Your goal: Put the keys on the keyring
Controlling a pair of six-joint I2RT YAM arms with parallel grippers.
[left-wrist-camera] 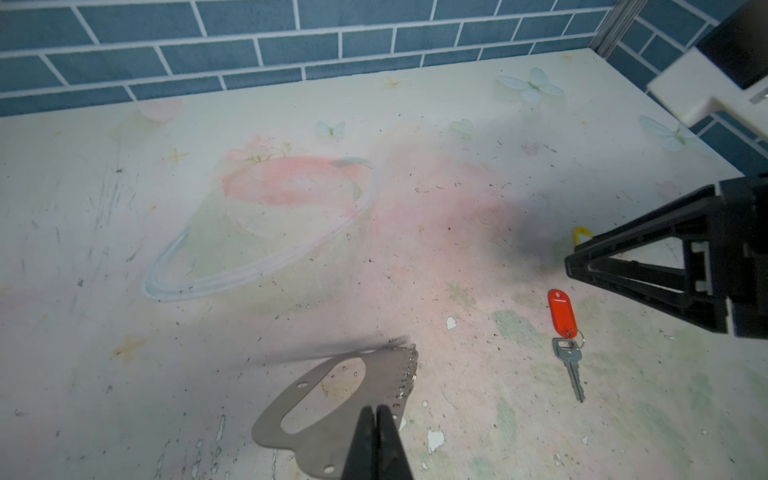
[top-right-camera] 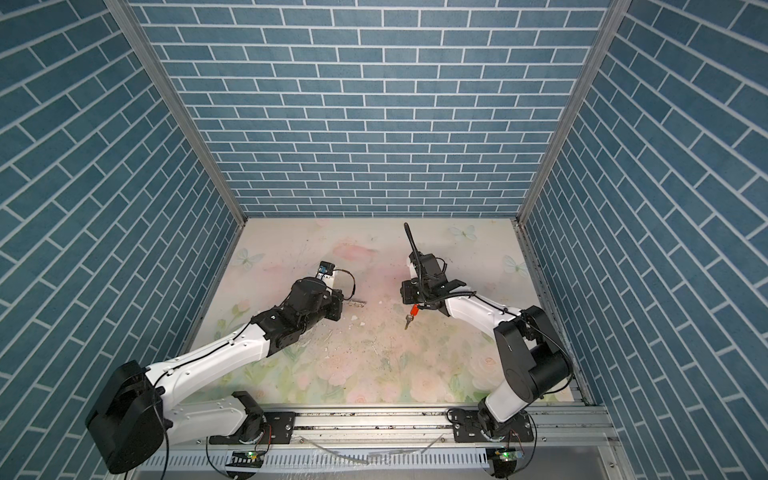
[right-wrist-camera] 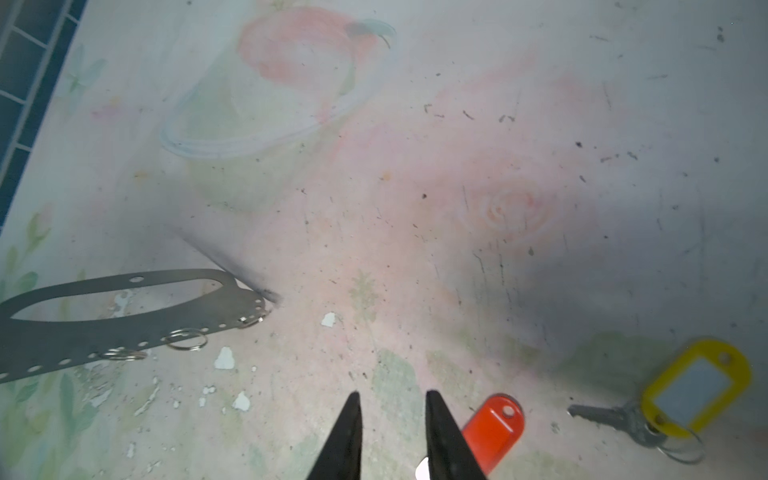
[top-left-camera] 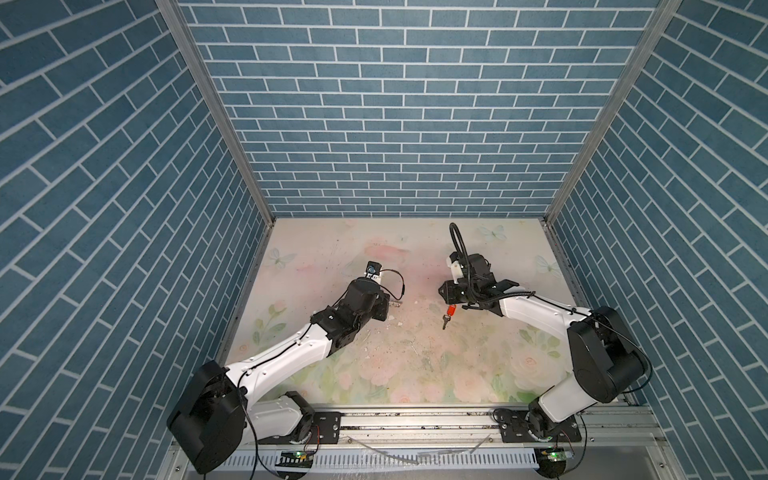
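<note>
Floral tabletop (top-left-camera: 415, 249), L tool (left-wrist-camera: 376, 415) pinching keyring (left-wrist-camera: 382, 370) edge, red-tag key (left-wrist-camera: 566, 348) well apart

No text, number or brand can be read. The slip in the yellow tag (right-wrist-camera: 695, 390) looks blank, and small marks on the wrist camera (top-left-camera: 372, 269) at the left are too tiny to make out

Two keys (left-wrist-camera: 571, 370) — one keyring (left-wrist-camera: 384, 382).
</note>
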